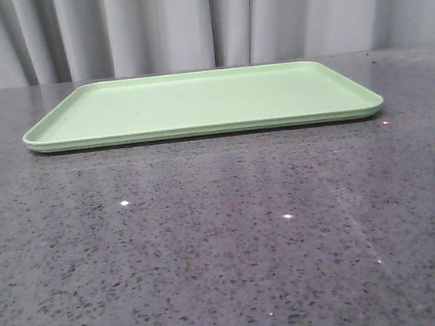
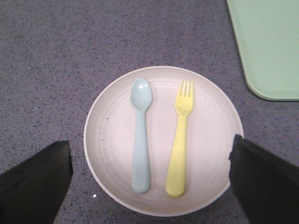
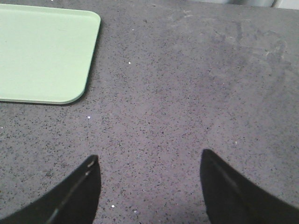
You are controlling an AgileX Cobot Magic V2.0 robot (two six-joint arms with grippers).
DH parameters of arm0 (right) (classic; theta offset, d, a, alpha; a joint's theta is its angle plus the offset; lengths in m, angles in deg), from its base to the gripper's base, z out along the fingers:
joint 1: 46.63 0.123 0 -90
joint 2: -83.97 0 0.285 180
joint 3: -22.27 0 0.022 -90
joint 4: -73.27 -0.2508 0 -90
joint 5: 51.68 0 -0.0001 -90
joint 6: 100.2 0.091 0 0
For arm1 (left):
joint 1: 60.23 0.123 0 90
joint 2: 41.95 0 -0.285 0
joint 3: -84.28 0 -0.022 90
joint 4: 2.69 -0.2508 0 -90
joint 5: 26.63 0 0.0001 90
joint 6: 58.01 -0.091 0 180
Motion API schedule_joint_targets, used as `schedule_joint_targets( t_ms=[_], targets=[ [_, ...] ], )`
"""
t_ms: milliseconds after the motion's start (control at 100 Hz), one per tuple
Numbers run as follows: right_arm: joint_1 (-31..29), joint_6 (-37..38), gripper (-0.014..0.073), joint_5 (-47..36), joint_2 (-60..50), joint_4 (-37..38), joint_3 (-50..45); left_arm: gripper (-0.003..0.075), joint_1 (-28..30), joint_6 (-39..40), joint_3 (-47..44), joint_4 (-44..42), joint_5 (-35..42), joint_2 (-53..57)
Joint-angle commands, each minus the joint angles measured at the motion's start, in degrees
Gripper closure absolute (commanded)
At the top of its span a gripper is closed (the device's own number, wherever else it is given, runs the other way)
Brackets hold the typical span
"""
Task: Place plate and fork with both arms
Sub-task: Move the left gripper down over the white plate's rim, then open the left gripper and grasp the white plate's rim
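Note:
In the left wrist view the round cream-pinkish plate (image 2: 112, 135) lies flat on the dark speckled table. The pale yellow fork (image 2: 180, 144) lies in it beside a pale blue spoon (image 2: 140, 140). My left gripper (image 2: 150, 154) is open above the plate, one finger (image 2: 35, 186) off its rim on one side, the other finger (image 2: 264, 182) over the rim on the other. My right gripper (image 3: 149, 161) is open and empty over bare table. Neither the plate nor the fork shows in the front view.
A large rectangular light-green tray (image 1: 66, 132) lies at the far middle of the table; a corner of it shows in the left wrist view (image 2: 271, 46) and in the right wrist view (image 3: 42, 51). Grey curtains hang behind the table.

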Motion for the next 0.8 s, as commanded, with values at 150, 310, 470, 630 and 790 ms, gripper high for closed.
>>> schedule_joint_targets(
  t_ms=[150,310,470,630,790],
  targets=[
    [-0.3,-0.3,0.0124,-4.0,0.9,0.3,2.1,0.0073,6.4,0.5,2.4,-2.0,9.8,-9.6],
    [-0.3,-0.3,0.0124,-3.9,0.9,0.3,2.1,0.0093,12.4,-2.9,3.4,1.7,11.7,-15.8],
    [-0.3,-0.3,0.0124,-3.8,0.9,0.3,2.1,0.0093,16.9,-10.0,5.1,9.0,13.0,-21.3],
    [-0.3,-0.3,0.0124,-3.7,0.9,0.3,2.1,0.0093,19.2,-14.2,6.8,12.1,12.1,-27.6],
    [-0.3,-0.3,0.0124,-3.7,0.9,0.3,2.1,0.0093,19.3,-16.4,7.6,12.8,12.2,-33.6]
  ],
)
